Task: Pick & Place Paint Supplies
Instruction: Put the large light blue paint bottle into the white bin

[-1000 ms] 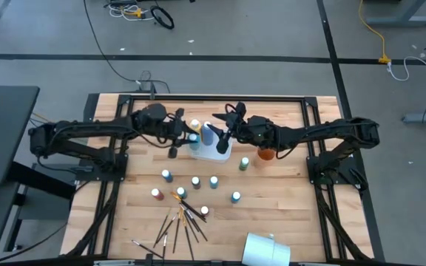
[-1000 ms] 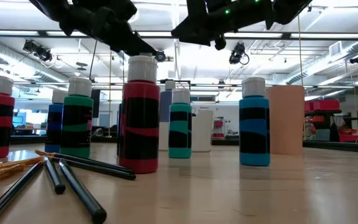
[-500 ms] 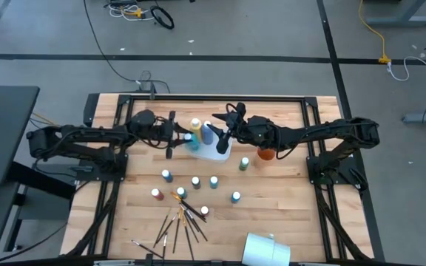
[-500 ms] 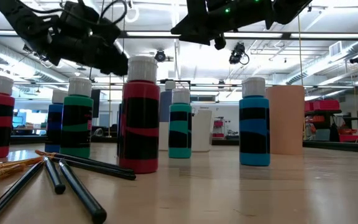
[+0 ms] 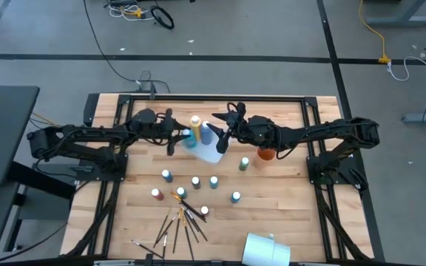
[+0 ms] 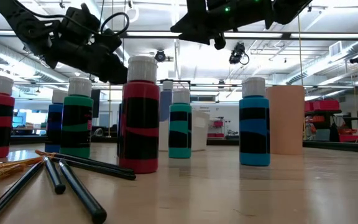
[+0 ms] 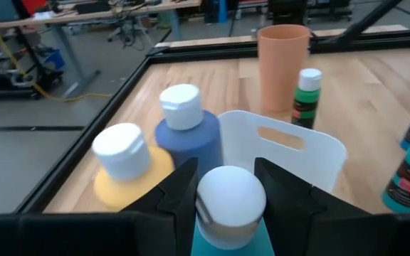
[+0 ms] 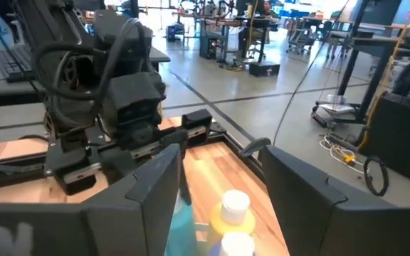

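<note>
2 grippers over white plastic bin (image 5: 211, 151) | left gripper (image 7: 224, 186) clamps teal white-capped paint bottle (image 7: 230, 213) | right gripper (image 8: 216, 190) spread, empty | bin's near edge clear.

Both dark arms reach inward over the far middle of the table, raised above it. The left gripper (image 5: 180, 137) is clamped on a teal bottle (image 7: 230, 213); the right gripper (image 5: 222, 135) hangs close by, fingers spread wide.
</note>
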Tool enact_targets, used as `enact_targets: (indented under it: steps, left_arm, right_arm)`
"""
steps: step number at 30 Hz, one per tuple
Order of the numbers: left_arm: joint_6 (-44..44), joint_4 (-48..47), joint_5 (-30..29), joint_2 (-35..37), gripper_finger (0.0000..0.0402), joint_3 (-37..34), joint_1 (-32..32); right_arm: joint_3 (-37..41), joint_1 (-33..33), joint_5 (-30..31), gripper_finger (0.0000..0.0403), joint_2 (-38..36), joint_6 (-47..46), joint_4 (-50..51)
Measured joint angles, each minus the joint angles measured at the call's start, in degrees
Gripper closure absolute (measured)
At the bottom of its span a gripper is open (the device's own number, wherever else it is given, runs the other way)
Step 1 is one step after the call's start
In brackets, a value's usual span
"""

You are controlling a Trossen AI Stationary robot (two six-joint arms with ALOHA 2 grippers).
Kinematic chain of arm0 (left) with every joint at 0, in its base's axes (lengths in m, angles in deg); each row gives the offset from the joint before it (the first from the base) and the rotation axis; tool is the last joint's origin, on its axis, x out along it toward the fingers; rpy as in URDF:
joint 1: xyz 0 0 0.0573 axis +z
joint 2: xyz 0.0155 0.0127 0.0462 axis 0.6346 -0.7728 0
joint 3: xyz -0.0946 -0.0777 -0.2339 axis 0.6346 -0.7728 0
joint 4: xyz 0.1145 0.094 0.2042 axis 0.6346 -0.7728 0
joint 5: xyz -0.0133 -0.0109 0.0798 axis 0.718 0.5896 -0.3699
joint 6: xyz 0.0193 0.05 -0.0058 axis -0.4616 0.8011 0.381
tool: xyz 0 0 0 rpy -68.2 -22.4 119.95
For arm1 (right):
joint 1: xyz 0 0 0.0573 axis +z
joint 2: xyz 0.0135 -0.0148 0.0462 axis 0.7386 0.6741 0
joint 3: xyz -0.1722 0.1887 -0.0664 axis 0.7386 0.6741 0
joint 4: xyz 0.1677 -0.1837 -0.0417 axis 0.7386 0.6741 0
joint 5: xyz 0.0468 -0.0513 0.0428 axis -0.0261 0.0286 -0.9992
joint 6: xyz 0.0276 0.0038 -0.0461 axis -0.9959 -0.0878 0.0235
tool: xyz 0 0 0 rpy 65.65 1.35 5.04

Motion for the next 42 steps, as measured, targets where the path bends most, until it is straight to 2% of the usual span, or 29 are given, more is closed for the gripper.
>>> enact_targets:
  steps: [6,12,20,27,35,42]
  left_arm:
    - [-2.43,-0.35,-2.12,0.0,0.026,0.02,0.0]
    - [-3.58,-0.74,-10.03,-0.02,0.0249,0.02,-0.02]
    - [-2.8,-1.43,-6.56,-0.11,0.0247,0.0,0.02]
    - [-3.91,-1.47,-5.95,-0.13,0.0247,-0.09,0.02]
    - [-5.07,-2.0,-5.85,-0.13,0.0246,-0.09,-1.6]
    - [-4.55,-2.01,-8.84,-0.13,0.0246,-0.07,-2.51]
  right_arm:
    - [0.0,0.02,-4.88,0.0198,0.0,-0.04,-0.01]
    - [0.0,0.02,-5.46,0.0198,0.0,-0.52,0.01]
    - [0.0,0.02,-5.48,0.0198,0.0,-0.56,0.6]
    - [0.0,0.02,-5.5,0.0198,0.0,-0.57,0.89]
    - [0.0,0.02,-5.51,0.0198,0.0,-0.52,0.89]
    - [0.0,0.02,-5.51,0.0198,0.0,-0.07,0.99]
